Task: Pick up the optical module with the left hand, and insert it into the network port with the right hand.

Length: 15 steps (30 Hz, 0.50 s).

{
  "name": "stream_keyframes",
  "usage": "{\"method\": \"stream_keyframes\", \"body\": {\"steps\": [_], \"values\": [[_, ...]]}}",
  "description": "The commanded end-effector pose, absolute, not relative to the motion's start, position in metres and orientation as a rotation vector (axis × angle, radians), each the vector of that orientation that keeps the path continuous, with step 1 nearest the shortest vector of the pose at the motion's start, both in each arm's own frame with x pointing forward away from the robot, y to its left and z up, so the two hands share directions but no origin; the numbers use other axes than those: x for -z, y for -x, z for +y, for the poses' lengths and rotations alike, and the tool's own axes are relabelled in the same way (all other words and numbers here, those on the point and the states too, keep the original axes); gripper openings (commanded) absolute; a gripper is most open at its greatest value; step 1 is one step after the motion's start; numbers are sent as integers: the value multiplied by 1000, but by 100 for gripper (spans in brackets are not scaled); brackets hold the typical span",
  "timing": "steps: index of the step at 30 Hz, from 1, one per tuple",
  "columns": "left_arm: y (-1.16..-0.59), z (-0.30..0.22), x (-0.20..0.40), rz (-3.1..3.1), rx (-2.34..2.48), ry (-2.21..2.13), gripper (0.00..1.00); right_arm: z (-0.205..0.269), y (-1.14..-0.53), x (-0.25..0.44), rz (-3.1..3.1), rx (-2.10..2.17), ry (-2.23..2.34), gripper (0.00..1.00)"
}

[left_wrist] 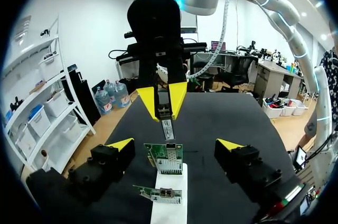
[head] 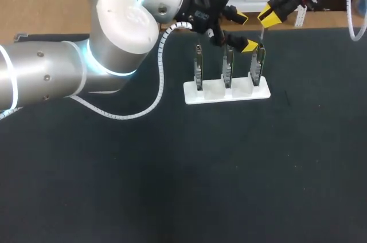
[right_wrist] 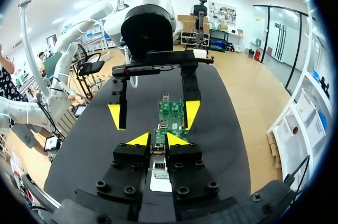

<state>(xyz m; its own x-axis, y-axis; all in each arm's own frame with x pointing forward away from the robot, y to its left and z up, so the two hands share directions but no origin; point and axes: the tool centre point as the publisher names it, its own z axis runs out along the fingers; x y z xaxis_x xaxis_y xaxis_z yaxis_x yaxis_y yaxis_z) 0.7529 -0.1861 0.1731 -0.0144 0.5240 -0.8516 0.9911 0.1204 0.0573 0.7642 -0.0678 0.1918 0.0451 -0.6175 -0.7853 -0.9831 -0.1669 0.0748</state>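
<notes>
Left arm [head: 69,65], jaws spread around the end card [head: 257,66] in its white stand [head: 226,92] — right jaws, pinching the upright optical module [left_wrist: 167,127], hang just above that card's network port [left_wrist: 169,155], long axis aimed straight down.

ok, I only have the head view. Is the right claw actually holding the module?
Observer: Yes. Left wrist view shows the right claw shut on the optical module from both sides, its free end pointing down.
Operator: Lined up with a port?
Observer: Its end hangs just above the network port on the end circuit board, roughly centred; contact I cannot tell.
Operator: And the other arm?
Observer: Left claw is open, one finger either side of that board, touching neither it nor the module.
</notes>
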Motion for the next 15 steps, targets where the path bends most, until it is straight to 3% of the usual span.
{"method": "stream_keyframes", "body": {"steps": [1,15], "values": [[-754,-187,-174,1648,777,-1506,100,-67,-766,-190,1607,-974,1841,0],[-754,-187,-174,1648,777,-1506,100,-68,-767,-183,1634,-966,1875,0]]}}
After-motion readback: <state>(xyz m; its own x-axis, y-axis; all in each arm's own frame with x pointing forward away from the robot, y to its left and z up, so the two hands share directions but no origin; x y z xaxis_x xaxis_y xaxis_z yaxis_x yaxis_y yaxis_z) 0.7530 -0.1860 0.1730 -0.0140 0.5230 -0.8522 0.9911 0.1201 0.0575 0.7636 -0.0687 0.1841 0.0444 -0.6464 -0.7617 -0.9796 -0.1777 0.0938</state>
